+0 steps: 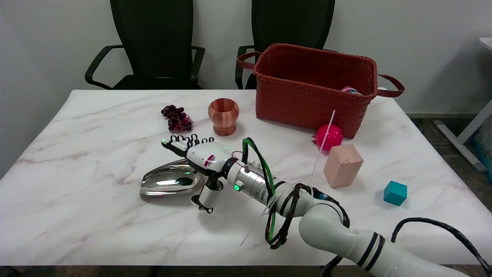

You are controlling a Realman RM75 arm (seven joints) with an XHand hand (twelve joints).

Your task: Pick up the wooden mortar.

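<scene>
Head view: the right hand (194, 154) hangs over the middle of the marble table (77, 154), reaching in from the lower right with its fingers spread flat and apart and its thumb (205, 198) hanging down toward the near side. It holds nothing. The mortar (223, 115), a striped wooden cup on a short foot, stands upright just beyond the fingertips, a little to their right and not touching them.

A bunch of dark grapes (177, 117) lies just left of the mortar. A shiny metal scoop (169, 182) lies on the table under and to the left of the hand, its bowl facing up.

A red woven basket (313, 90) stands at the far right of the table, with something pale showing inside near its right end. A pink ball (329, 136) sits right against the basket's near wall. Near the ball, on its near right, stands a tilted wooden block (343, 165), and further right a small teal cube (395, 192). Two black chairs (153, 46) stand behind the table at the wall.
</scene>
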